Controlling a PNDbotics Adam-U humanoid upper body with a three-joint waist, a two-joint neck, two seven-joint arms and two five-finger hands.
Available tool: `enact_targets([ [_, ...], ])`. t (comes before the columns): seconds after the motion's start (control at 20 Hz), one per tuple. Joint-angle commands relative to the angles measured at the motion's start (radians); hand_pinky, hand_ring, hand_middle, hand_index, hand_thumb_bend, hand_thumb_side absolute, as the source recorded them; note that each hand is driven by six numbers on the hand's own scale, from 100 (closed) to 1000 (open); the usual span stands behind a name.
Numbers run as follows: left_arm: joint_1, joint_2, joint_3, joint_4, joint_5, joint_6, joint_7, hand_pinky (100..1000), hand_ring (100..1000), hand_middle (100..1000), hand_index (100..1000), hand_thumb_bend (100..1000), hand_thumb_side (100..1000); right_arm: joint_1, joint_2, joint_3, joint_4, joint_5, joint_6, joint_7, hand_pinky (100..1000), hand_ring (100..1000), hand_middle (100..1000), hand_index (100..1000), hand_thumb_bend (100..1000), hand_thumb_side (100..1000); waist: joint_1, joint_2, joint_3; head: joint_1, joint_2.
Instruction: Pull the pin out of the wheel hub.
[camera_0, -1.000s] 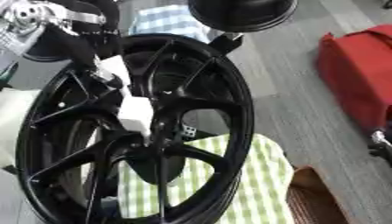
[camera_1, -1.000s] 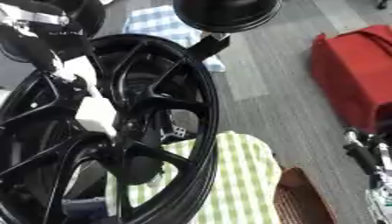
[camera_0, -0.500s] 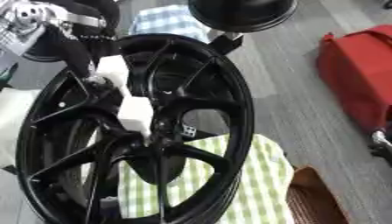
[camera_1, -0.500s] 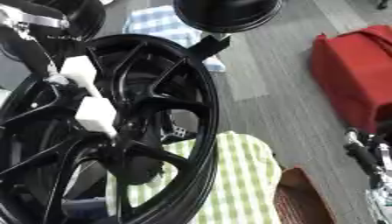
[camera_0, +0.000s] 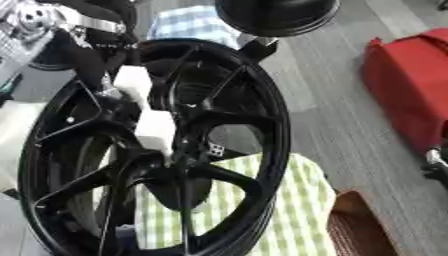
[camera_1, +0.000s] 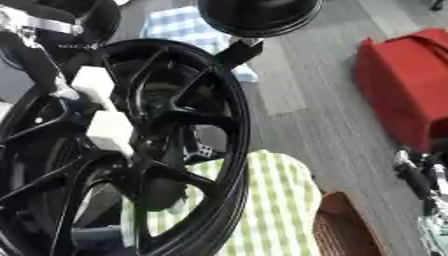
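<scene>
A large black spoked wheel hub (camera_0: 157, 150) lies tilted with its spoked face up and fills the left of both views. My left hand (camera_0: 140, 107), black and silver, comes down from the upper left and lies across the spokes, its tip at the upper of two white blocks, up and left of the dark hub centre (camera_0: 179, 177). The centre is lost in the black, and I cannot make out the pin. A small white dotted piece (camera_0: 215, 148) sits just right of the lower block. My right hand (camera_1: 418, 175) shows only as a black and silver shape at the right edge, away from the wheel.
A black round object is behind the wheel's top rim. A green-checked cloth (camera_0: 297, 210) lies under the wheel and a blue-checked cloth (camera_0: 194, 25) behind it. A red bag (camera_0: 411, 85) is on the grey floor at right, a brown basket (camera_0: 359, 232) at bottom right.
The left hand has stayed on the spokes by the upper white block, with only a slight shift. The wheel has not visibly turned.
</scene>
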Motion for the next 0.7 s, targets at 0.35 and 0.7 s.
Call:
enact_targets([
  [0.35,-0.006,0.121,0.218,-0.165,0.103,0.086,0.126,609,463,256,412,425,100,0.004,-0.034,-0.014,-0.005,-0.008,-0.001,-0.01,633,611,599,708,106,549,-0.009,-0.028,0.018,-0.013,-0.003],
  [0.7,0.132,0.277,0.404,-0.194,0.099,0.156,0.241,608,460,249,414,424,100,0.019,-0.036,-0.033,-0.004,-0.012,-0.007,-0.029,634,611,599,709,105,550,-0.012,-0.021,0.05,-0.025,0.002],
])
